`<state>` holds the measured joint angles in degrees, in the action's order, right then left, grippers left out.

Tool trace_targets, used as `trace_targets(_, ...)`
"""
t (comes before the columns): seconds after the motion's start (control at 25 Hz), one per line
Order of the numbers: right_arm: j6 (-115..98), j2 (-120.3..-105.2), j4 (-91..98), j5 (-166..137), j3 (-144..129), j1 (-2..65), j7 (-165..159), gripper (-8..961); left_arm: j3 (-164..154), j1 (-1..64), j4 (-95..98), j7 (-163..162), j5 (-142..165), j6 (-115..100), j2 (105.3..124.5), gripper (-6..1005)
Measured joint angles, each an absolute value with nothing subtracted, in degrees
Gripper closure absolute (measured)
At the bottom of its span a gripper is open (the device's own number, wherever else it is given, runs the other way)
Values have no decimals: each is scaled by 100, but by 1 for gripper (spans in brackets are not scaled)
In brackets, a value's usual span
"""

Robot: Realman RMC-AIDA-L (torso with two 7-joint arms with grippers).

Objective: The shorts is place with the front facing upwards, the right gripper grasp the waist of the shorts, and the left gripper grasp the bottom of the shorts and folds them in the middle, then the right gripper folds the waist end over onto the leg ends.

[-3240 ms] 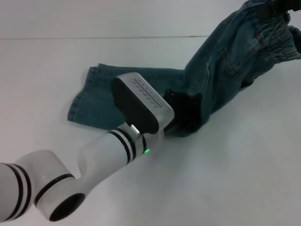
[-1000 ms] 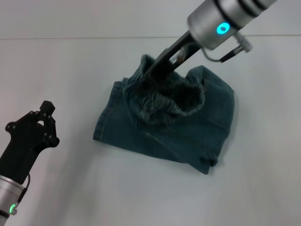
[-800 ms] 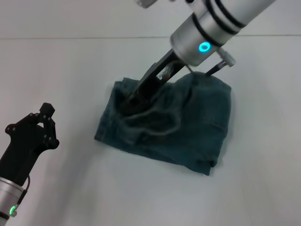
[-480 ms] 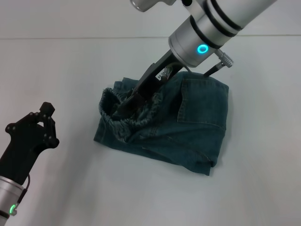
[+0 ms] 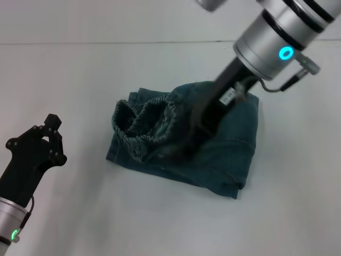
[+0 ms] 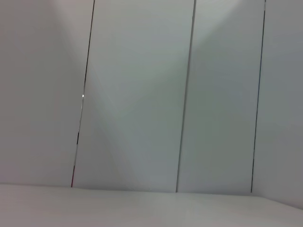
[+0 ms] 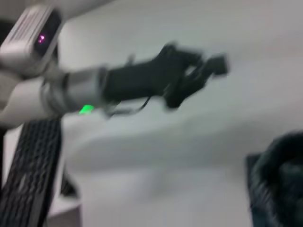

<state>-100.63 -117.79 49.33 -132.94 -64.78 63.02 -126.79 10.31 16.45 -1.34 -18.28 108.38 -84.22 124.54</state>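
No readable text anywhere. Right gripper carries a small white label sticker on its black body, over the shorts; there are dark marks on it but no legible characters. Nothing printed on the denim or on the left gripper near the table's left edge. Wrist views show no lettering, numbers or signs either.

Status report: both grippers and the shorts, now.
Right gripper low over the folded shorts, near the waist. Left gripper parked clear, off the cloth. Nothing in the way on the table.
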Motion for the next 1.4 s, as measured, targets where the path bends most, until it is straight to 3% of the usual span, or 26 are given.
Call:
trace_targets(0.2,-10064,-11907,4680,-13826,-6587,6251,-12430,-2,1088,1694,-154,-1828,10814,-8382,12454,997)
trace_targets(0.44,-9115,-12016,3927,-13931,-6930,6399,-12239,-6,1132,1741,-211,-1829,10809,-8351,12448,997)
trace_targets(1.12,-5494,-12084,2594,-12180,-7238,6573,-11821,-4,1169,1721,-251,-1828,10811,-8287,12461,998)
trace_targets(1.4,-4451,-12072,2524,-10188,-7496,5977,-10961,-4,1161,1716,-278,-1854,10820,-8276,12456,962)
